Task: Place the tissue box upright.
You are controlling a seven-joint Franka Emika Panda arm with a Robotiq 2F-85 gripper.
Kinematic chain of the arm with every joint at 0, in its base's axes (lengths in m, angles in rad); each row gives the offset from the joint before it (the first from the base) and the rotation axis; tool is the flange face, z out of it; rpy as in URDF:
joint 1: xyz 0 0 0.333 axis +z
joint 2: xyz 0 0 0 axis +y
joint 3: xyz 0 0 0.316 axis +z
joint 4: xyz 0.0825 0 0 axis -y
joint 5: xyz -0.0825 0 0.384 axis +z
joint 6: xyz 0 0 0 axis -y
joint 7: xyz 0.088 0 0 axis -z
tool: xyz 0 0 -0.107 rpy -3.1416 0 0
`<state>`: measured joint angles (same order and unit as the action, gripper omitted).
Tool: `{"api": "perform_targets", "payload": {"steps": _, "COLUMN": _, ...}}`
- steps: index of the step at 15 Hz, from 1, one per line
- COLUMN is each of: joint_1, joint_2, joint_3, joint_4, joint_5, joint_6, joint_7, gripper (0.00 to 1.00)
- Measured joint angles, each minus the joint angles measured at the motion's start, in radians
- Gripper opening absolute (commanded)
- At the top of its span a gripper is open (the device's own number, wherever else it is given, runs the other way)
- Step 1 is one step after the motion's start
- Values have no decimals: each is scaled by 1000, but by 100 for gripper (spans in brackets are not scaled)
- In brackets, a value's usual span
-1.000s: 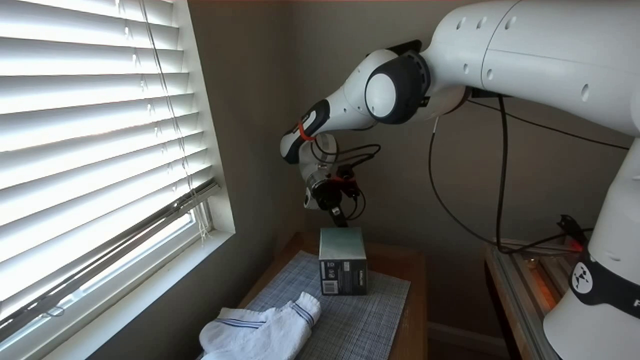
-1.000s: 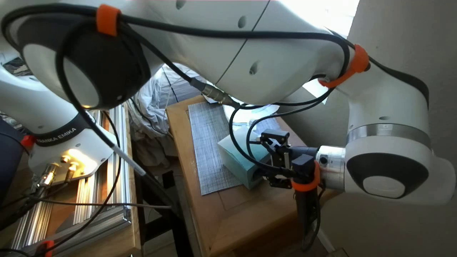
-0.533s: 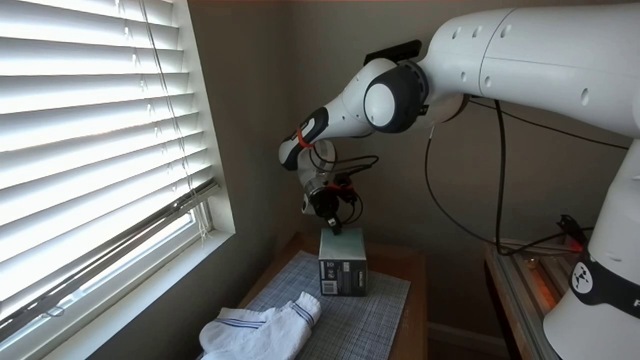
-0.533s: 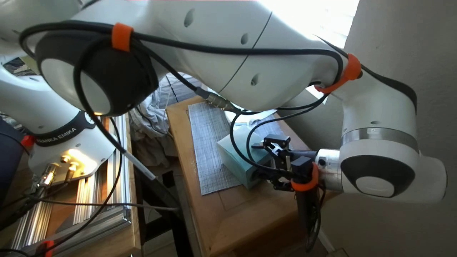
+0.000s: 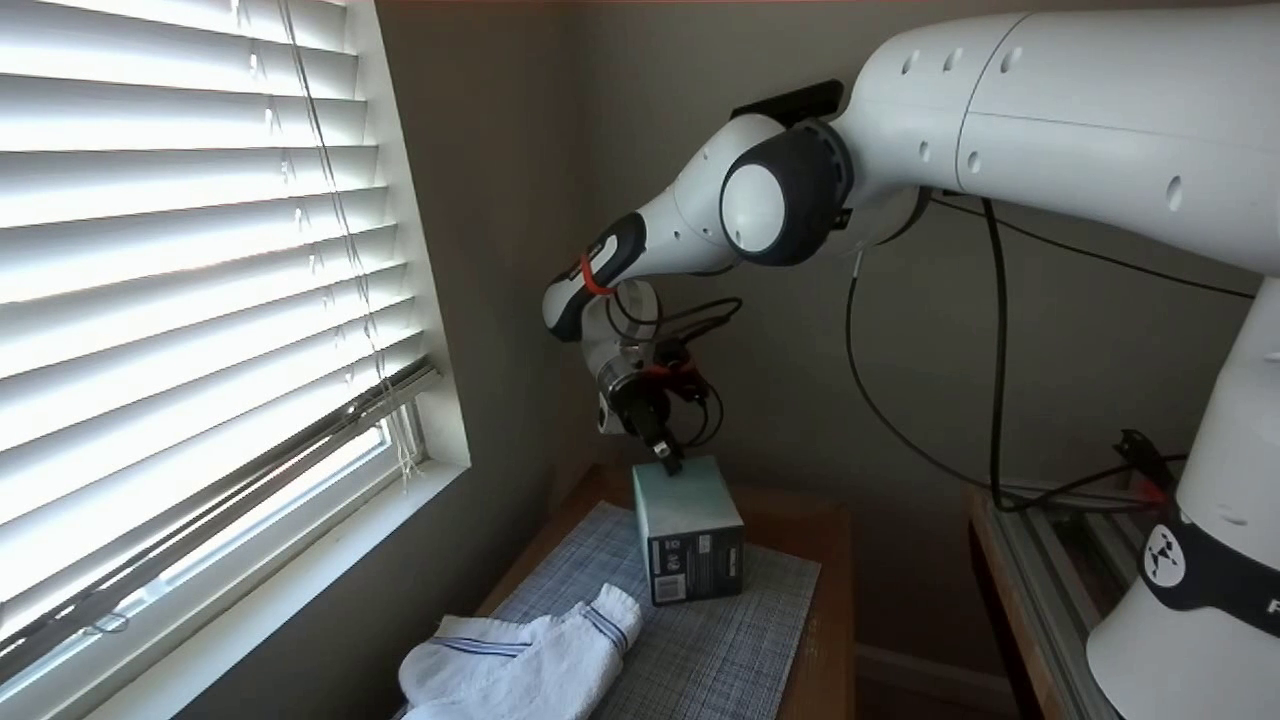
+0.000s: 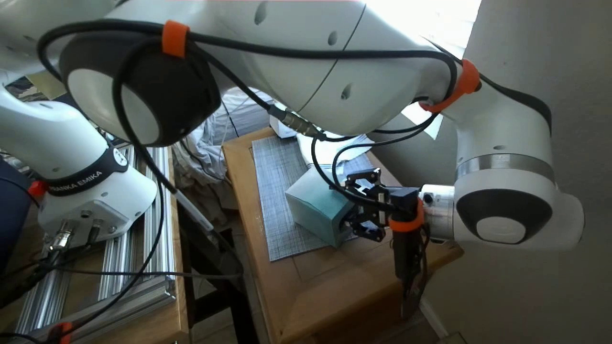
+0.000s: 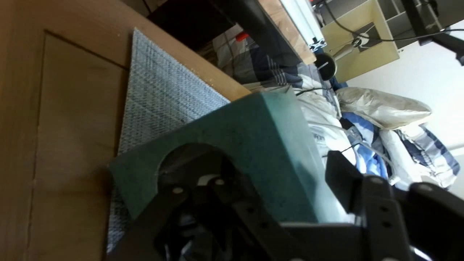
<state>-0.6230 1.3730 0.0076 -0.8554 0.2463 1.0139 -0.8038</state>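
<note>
Tissue box (image 5: 690, 500) on its side on the grey mat (image 5: 730, 640) on the desk (image 6: 334, 289), gripper (image 7: 277, 172) at its open end.
It is pale green; an exterior view shows a dark printed end with a barcode (image 5: 670, 588), while the wrist view shows the rounded opening (image 7: 188, 163), partly blocked by the gripper. The fingers (image 7: 342, 179) stand apart, one at the opening, one over the top; whether they press on the box cannot be told. In an exterior view the bottom edge cuts off a white cloth (image 5: 525, 660).
</note>
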Motion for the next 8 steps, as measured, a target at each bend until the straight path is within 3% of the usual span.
{"api": "perform_targets", "payload": {"steps": 5, "joint_1": 14, "joint_2": 0, "joint_3": 0, "joint_4": 1, "joint_5": 0, "joint_6": -147, "joint_7": 48, "gripper": 3}}
{"api": "perform_targets", "payload": {"steps": 8, "joint_1": 9, "joint_2": -4, "joint_3": 12, "joint_4": -4, "joint_5": 0, "joint_6": -179, "joint_7": 63, "gripper": 4}}
